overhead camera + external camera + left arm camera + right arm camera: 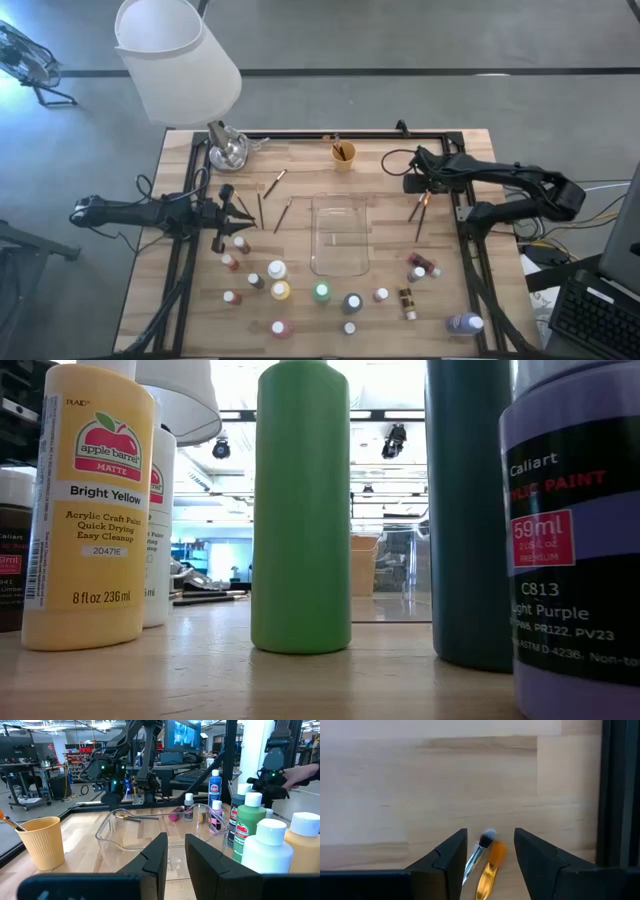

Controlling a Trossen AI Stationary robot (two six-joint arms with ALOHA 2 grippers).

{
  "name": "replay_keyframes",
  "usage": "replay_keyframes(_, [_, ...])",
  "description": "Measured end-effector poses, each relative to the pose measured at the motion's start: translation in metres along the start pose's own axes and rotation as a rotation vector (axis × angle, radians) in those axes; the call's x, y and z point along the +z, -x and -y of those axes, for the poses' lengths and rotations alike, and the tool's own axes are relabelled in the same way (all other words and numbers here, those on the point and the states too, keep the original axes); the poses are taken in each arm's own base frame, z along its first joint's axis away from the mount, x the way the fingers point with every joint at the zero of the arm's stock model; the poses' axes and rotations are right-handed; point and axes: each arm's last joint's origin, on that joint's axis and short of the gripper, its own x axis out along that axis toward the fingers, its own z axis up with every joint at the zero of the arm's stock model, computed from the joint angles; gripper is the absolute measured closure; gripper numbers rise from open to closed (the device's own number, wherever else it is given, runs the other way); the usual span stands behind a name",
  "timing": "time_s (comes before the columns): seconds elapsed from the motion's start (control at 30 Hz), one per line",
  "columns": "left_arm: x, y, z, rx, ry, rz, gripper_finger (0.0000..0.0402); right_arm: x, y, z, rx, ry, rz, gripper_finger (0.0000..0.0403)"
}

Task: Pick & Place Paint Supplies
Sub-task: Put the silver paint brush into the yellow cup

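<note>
Small paint bottles (321, 292) stand along the table's near half, among them a yellow one (90, 510) and a green one (300, 510). Thin brushes (283, 215) lie left of the clear tray (340, 262). Two more brushes (420, 212) lie at the right. My right gripper (490, 837) points down over these, open, its fingers on either side of the white brush tip (486, 839) and the orange tip (495, 854), touching neither. My left gripper (175, 851) waits level at the table's left, open by a narrow gap, with nothing in it.
An orange cup (343, 155) holding a brush stands at the far middle. A lamp with a white shade (180, 60) rises at the far left. The black frame rail (620, 790) runs close beside my right gripper. More bottles (420, 268) stand near the right.
</note>
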Motion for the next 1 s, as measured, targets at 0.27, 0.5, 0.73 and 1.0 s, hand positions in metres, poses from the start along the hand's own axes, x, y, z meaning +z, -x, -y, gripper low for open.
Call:
replay_keyframes(0.27, [0.000,0.000,0.000,0.000,0.000,0.000,0.0328,-0.001,-0.012,-0.003,-0.052,0.014,-0.040,0.0225])
replay_keyframes(0.5, [0.000,0.000,0.000,0.000,0.000,0.000,0.0328,0.000,-0.017,-0.005,-0.070,0.019,-0.052,0.0233])
replay_keyframes(0.73, [0.000,0.000,0.000,0.000,0.000,0.000,0.0328,0.000,-0.015,-0.006,-0.037,0.013,-0.051,0.0278])
replay_keyframes(1.0, [0.000,0.000,0.000,0.000,0.000,0.000,0.0328,0.000,-0.015,-0.008,-0.003,0.008,-0.059,0.0334])
